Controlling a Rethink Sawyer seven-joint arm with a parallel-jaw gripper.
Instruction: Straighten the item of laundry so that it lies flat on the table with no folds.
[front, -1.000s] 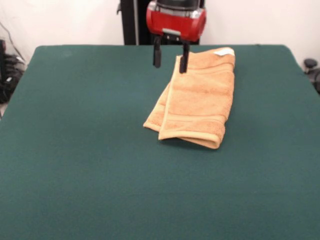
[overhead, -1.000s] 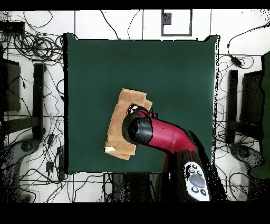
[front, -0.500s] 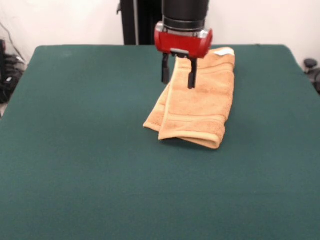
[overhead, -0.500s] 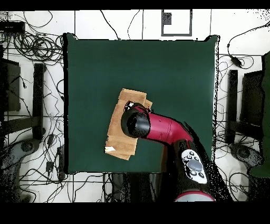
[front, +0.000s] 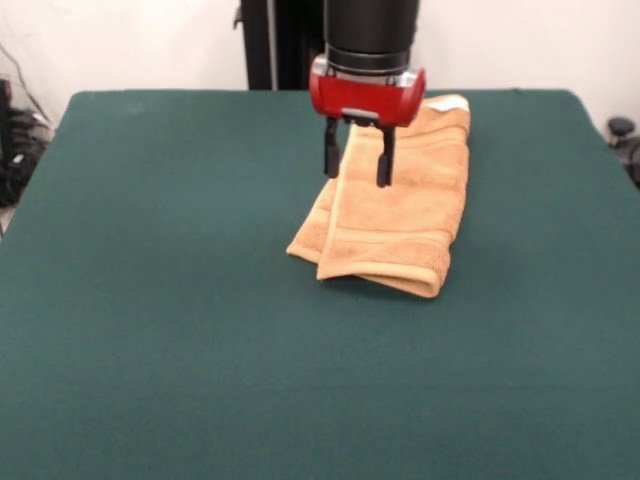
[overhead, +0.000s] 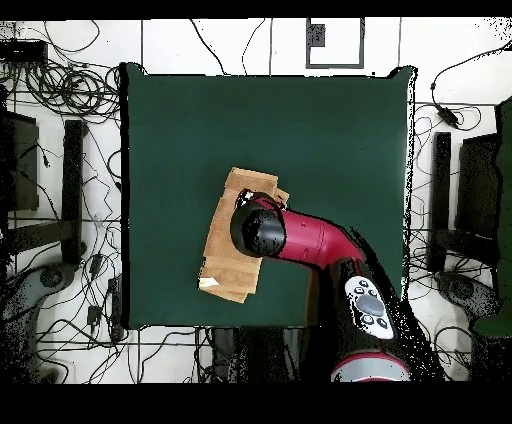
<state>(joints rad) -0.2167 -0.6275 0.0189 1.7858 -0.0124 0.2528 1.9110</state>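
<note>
Claw (front: 355, 166) lower, over folded towel (front: 400, 215)

A black cylindrical wrist section tops a glossy red gripper (front: 356, 165) housing with a silver band and two slim black fingers (front: 331, 160); overhead, the red arm (overhead: 310, 240) carries what looks like a grey button panel (overhead: 366, 307)

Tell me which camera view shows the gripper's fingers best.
The front view: the gripper hangs open over the folded towel, both dark fingers plainly apart. In the overhead view the arm covers them, so they do not show.
</note>
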